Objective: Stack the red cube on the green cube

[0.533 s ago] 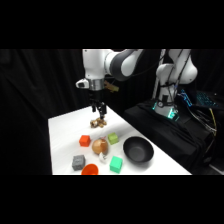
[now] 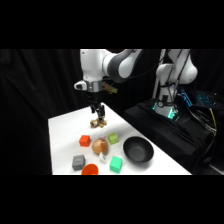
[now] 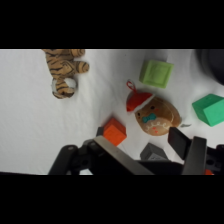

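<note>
Several small things are spread over the white counter (image 2: 62, 132), and places are given from the gingerbread-man toy (image 2: 100, 146) at their middle. In the side view, the grey cube (image 2: 78, 162) is seen left of and nearer than the toy, with the round red-orange dish (image 2: 90, 170) just beside it at the near edge. The red cube (image 2: 84, 141) is found just left of the toy, resting on the counter, apart from the green cube (image 2: 116, 164), which sits to the toy's near right. Behind the toy, the gripper (image 2: 98, 116) is held above a striped tiger toy (image 2: 98, 122); its fingers (image 3: 182, 141) are seen spread apart, holding nothing. A lime cube (image 2: 113, 138) is placed right of the toy, and a black bowl (image 2: 138, 151) farther right.
</note>
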{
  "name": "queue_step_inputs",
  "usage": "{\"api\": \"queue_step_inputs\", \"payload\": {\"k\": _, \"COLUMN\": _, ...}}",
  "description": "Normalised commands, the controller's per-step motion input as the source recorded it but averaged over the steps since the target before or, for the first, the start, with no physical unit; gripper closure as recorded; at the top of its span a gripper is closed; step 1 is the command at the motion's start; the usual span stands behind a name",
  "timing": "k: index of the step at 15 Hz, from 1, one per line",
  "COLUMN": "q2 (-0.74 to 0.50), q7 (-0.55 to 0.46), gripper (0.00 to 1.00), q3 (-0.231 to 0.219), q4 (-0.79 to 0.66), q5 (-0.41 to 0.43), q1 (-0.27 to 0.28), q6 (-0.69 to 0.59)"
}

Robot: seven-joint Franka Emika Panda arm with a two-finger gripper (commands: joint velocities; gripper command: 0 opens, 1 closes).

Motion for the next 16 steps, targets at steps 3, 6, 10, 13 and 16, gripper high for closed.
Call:
{"api": "queue_step_inputs", "payload": {"k": 3, "q2": 0.32, "q7": 0.17, "gripper": 0.00, "q3": 0.035, "q4": 0.56, "q5": 0.117, "q1": -0.015, "q6": -0.28}}
{"api": "queue_step_inputs", "payload": {"k": 6, "q2": 0.38, "q7": 0.22, "gripper": 0.00, "q3": 0.024, "q4": 0.62, "q5": 0.125, "q1": -0.015, "q6": -0.30}}
{"api": "queue_step_inputs", "payload": {"k": 10, "q2": 0.40, "q7": 0.26, "gripper": 0.00, "q3": 0.013, "q4": 0.62, "q5": 0.148, "q1": -0.015, "q6": -0.27}}
{"api": "queue_step_inputs", "payload": {"k": 13, "q2": 0.36, "q7": 0.27, "gripper": 0.00, "q3": 0.002, "q4": 0.54, "q5": 0.159, "q1": -0.017, "q6": -0.17}}
{"api": "queue_step_inputs", "payload": {"k": 16, "q2": 0.28, "q7": 0.27, "gripper": 0.00, "q3": -0.021, "q4": 0.39, "q5": 0.138, "q1": -0.009, "q6": -0.05}}
